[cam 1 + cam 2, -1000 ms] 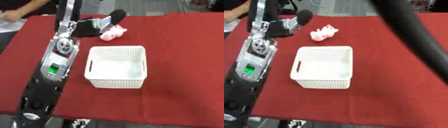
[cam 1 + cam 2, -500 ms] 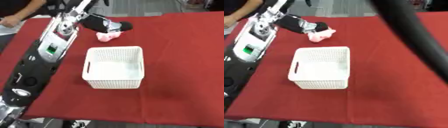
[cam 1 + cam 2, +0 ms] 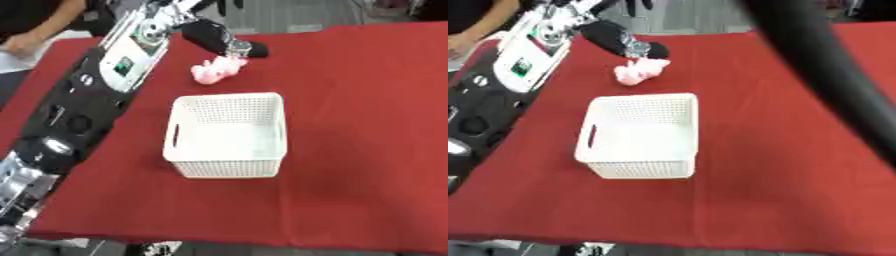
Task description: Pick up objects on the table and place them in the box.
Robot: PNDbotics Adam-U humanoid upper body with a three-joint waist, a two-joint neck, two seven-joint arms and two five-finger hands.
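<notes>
A small pink soft toy lies on the red table, just beyond the white mesh box. The box stands in the middle of the table and I see nothing inside it. My left arm runs from the lower left corner up the left side. Its black hand hangs over the far edge of the toy, touching it or nearly so. The hand is too blurred to show how it stands. My right hand shows in no view. Only a blurred black band crosses the right eye view.
The red cloth stretches bare to the right of the box and in front of it. The table's front edge runs along the bottom of the view.
My left arm has swung its forearm towards the right, and the hand has come down from behind the toy to its far edge. The whole picture has shifted too.
</notes>
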